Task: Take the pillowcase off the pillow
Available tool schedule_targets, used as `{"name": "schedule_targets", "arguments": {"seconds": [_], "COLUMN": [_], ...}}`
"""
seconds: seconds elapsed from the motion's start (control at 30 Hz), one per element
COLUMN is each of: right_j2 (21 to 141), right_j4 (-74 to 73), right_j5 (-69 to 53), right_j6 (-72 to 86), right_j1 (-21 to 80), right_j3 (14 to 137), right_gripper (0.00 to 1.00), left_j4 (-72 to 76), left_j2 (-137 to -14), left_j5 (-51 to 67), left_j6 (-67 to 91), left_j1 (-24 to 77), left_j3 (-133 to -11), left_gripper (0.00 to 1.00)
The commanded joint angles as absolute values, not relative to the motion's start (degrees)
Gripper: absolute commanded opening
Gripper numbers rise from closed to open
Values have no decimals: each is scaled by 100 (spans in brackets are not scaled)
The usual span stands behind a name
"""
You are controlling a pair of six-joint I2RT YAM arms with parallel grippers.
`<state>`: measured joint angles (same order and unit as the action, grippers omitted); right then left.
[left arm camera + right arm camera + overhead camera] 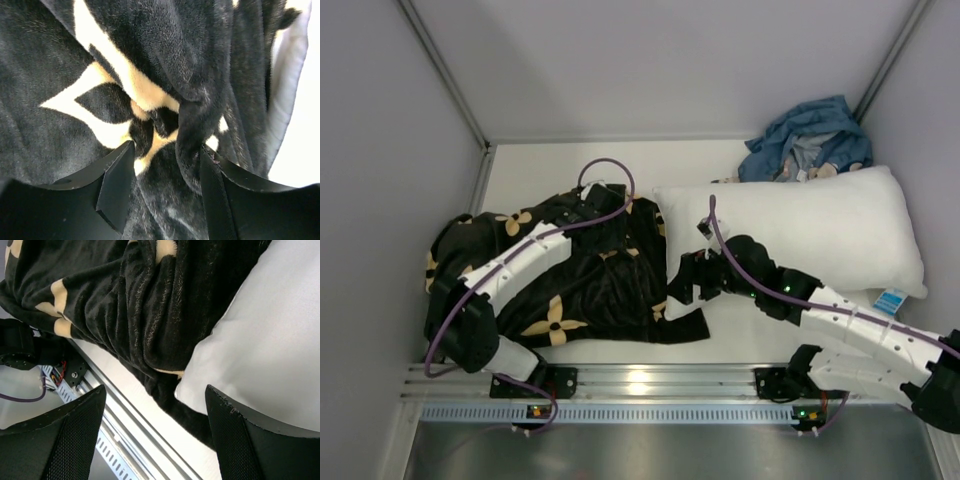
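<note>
The black pillowcase (590,285) with tan flower shapes lies crumpled on the table's left half. The pillow is in plain view. My left gripper (592,205) reaches down onto the pillowcase's far edge. In the left wrist view its jaws (167,150) stand apart over the plush fabric (150,60), and a raised fold (192,145) rests against the right finger (215,195). My right gripper (682,283) hovers open at the pillowcase's right edge (165,335). Nothing sits between its fingers (75,435), which frame the cloth's hem and the bare table.
A large smooth white pillow (800,235) lies right of the pillowcase, its corner (270,330) touching the black cloth. A blue cloth bundle (805,140) sits in the back right corner. Grey walls enclose the table; a metal rail (640,385) runs along the near edge.
</note>
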<state>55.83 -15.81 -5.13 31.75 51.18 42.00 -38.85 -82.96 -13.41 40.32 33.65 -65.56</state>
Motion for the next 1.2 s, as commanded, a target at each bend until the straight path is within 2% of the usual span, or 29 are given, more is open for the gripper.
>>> {"name": "schedule_targets", "arguments": {"seconds": [0.0, 0.03, 0.07, 0.2, 0.43, 0.67, 1.0, 1.17], "right_j2": [5704, 5782, 5835, 6169, 7275, 8550, 10273, 10872], "right_j4": [-1195, -1143, -1143, -1125, -1090, -897, -1564, -2293], "right_j5": [-641, -659, -677, -668, -369, -369, 113, 1782], "right_j6": [3234, 3234, 3234, 3103, 2944, 2988, 2839, 2847], "right_j1": [5054, 5054, 5054, 5054, 5150, 5449, 5774, 5950], "right_j3": [4210, 4219, 4227, 4411, 5368, 6362, 8005, 8306], "right_gripper": [77, 76, 77, 77, 77, 75, 71, 69], "left_j4": [-3797, -3788, -3771, -3779, -3595, -3577, -3885, -3920], "left_j2": [-8551, -8613, -8692, -8754, -7262, -5074, -4834, -4703], "left_j5": [-1459, -1442, -1424, -1345, -933, -581, -519, -439], "left_j6": [3938, 3920, 3885, 3955, 4411, 4886, 4843, 4860], "left_j1": [3384, 3375, 3375, 3375, 3375, 3375, 3366, 3375], "left_j3": [-6811, -6838, -6873, -6768, -5468, -4475, -4500, -4465], "left_gripper": [56, 52, 39, 0, 0, 0, 0, 0]}}
